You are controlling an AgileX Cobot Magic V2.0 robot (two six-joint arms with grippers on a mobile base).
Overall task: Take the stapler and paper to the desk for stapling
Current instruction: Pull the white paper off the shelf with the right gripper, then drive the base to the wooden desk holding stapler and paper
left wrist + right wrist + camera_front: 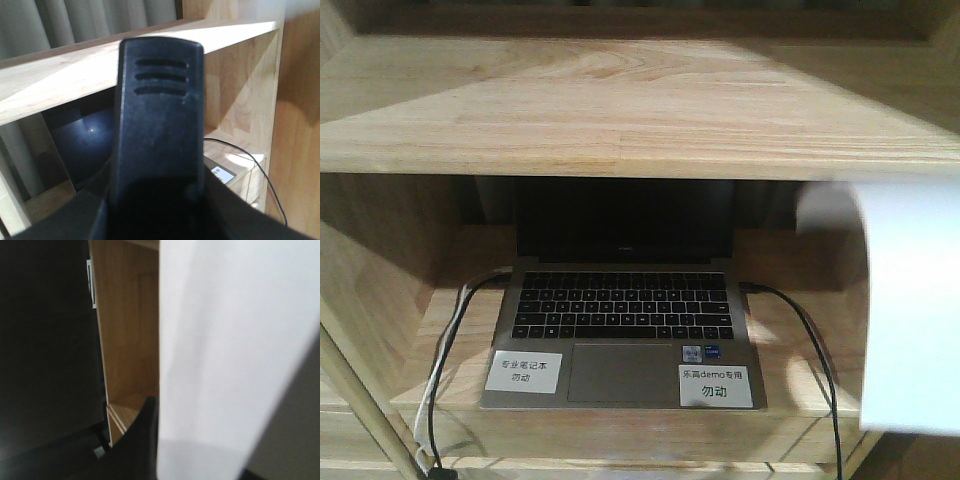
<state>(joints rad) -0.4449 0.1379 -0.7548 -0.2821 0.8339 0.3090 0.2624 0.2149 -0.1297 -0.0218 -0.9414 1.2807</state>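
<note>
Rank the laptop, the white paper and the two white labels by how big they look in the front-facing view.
1. laptop
2. paper, though it seems closer to the camera and runs off the frame edge
3. left label and right label: they look alike, so not ranked

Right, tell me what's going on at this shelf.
The right gripper holds the paper up in the air in front of the shelf unit, where an open laptop sits in a compartment. A black ribbed object, probably the stapler, fills the left wrist view; what grips it cannot be seen. No desk is in view.
</note>
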